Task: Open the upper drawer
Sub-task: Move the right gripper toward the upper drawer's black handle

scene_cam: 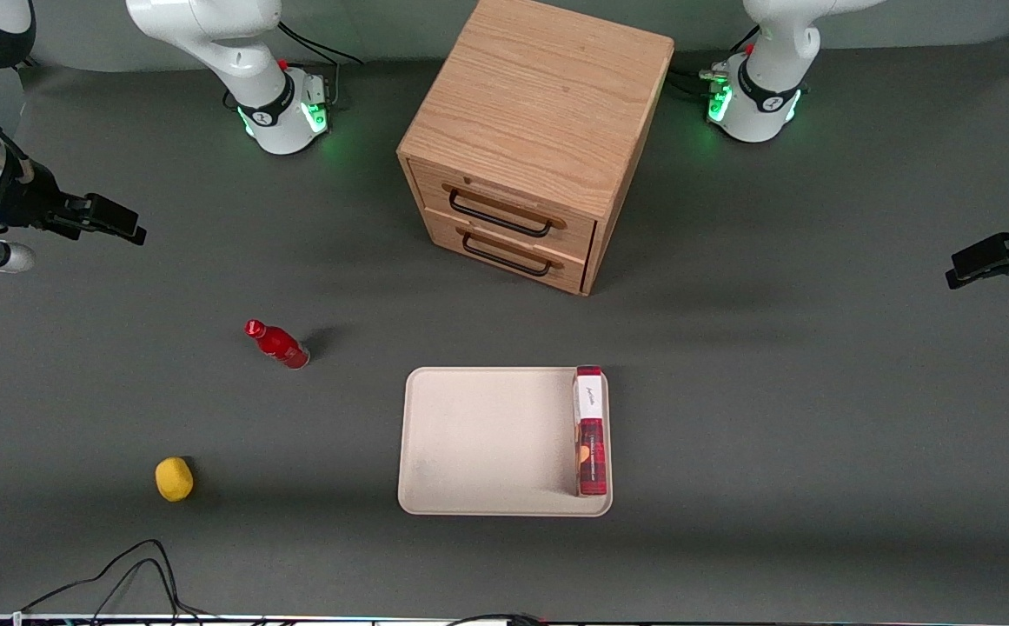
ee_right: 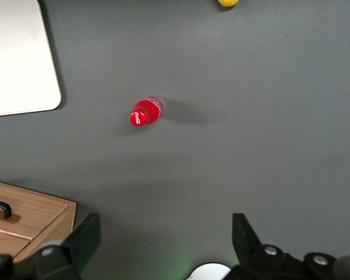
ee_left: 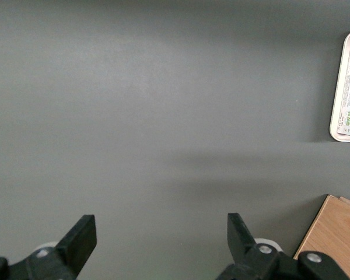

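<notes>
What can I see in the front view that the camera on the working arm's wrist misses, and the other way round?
Only the front view shows the box standing on the tray, the cabinet's top and lower drawer, the shut upper drawer whole, and both arm bases.

Only the wrist view shows the gripper up close, fingers open, above the bare table.

Both show the red bottle, the yellow ball, the tray, and part of the cabinet.
</notes>
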Available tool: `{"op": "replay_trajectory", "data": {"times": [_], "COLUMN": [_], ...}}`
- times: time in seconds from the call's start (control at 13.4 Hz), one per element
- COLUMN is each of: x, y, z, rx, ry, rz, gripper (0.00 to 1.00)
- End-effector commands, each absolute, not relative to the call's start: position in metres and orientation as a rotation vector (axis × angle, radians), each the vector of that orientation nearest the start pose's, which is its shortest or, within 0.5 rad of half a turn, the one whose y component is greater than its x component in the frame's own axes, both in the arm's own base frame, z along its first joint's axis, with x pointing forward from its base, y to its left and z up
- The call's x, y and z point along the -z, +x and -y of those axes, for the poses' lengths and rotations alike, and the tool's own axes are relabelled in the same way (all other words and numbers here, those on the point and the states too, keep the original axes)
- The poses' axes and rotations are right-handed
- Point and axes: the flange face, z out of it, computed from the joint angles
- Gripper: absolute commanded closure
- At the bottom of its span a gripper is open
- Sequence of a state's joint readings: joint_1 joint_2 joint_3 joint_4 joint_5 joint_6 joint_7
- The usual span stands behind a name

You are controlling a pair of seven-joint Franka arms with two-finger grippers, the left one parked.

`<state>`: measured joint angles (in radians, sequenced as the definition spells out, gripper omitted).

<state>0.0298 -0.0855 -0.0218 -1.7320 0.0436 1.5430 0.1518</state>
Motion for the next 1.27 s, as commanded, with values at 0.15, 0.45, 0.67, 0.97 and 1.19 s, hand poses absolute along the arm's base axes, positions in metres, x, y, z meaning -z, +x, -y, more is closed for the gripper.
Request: {"op": "replay_trajectory", "data": {"times": [0.15, 0.45, 0.67, 0.97, 1.19], "x": [-0.595, -0.603, -0.607, -0.619, -0.615], "y": [0.514, 0.519, 0.525, 0.532, 0.537], "z": [-0.004, -0.032, -0.073, -0.13, -0.161], "rx": [-0.176, -0.157, -0.152, -0.104, -0.098], "ry": [-3.098, -3.067, -3.045, -3.04, -3.025], "rz": [-0.239, -0.173, -0.063, 0.096, 0.166], "gripper": [0.0, 0.0, 0.0, 0.0, 0.0]}}
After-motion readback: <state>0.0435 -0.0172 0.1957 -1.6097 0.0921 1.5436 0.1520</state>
